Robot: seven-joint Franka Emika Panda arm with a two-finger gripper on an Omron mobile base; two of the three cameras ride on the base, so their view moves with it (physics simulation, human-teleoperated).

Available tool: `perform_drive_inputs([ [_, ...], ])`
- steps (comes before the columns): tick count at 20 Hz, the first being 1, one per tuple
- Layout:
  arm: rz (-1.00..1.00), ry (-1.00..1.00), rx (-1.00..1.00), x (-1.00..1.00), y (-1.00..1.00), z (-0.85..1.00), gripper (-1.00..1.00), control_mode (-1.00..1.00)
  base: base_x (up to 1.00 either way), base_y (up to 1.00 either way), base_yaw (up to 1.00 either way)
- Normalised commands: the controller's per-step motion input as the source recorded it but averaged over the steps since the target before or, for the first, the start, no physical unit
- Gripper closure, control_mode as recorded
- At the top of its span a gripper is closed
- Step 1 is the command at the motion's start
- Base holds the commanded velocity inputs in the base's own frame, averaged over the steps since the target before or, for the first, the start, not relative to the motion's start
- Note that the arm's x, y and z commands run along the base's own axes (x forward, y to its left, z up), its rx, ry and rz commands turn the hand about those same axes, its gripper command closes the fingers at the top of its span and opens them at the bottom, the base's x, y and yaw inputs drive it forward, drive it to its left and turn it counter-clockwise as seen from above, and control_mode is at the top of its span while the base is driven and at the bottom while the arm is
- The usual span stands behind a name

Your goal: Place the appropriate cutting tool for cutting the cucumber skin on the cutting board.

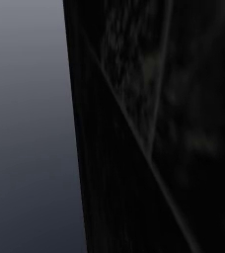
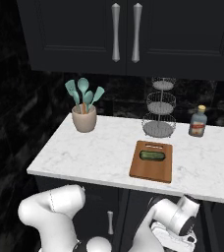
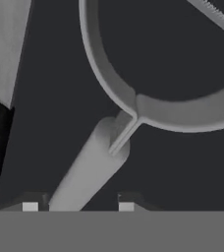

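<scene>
In the hand view the gripper (image 3: 78,206) sits low at the bottom edge, its two dark fingertips (image 3: 30,205) spread apart — released, with the grey handle of the peeler (image 3: 92,167) running up between them from lower centre. I cannot tell whether either tip touches the handle. The peeler's looped head curves across the upper right of that frame, and a knife (image 3: 1,74) with a pale blade and black handle lies along the left edge, both on a dark surface.

In the right base view the cutting board (image 2: 152,161) lies right of centre on the white marble counter (image 2: 84,152), with the cucumber (image 2: 153,156) resting on its upper half. A utensil crock (image 2: 84,118) stands at upper left of the counter, a tiered wire basket (image 2: 159,110) behind the board, and a small bottle (image 2: 198,121) to the right — all apart from the board.
</scene>
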Motion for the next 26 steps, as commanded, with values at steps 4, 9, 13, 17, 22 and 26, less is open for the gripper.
perform_drive_inputs([
  [4,0.00,0.05,-0.15,0.03,0.52,-0.38,-1.00,-1.00,0.00,0.00,0.00],
  [9,0.00,0.00,-0.02,0.00,0.40,-0.45,-1.00,-1.00,0.00,0.00,0.00],
  [13,0.00,0.00,0.00,-0.10,0.33,-0.74,-1.00,-1.00,0.00,0.00,0.00],
  [17,0.00,0.00,0.00,-0.05,0.41,-0.71,1.00,-1.00,0.00,0.00,0.00],
  [22,0.00,-0.02,0.00,0.00,0.20,-0.39,1.00,-1.00,0.00,0.00,0.00],
  [26,0.00,-0.08,0.04,-0.07,0.12,-0.10,1.00,-1.00,0.00,0.00,0.00],
])
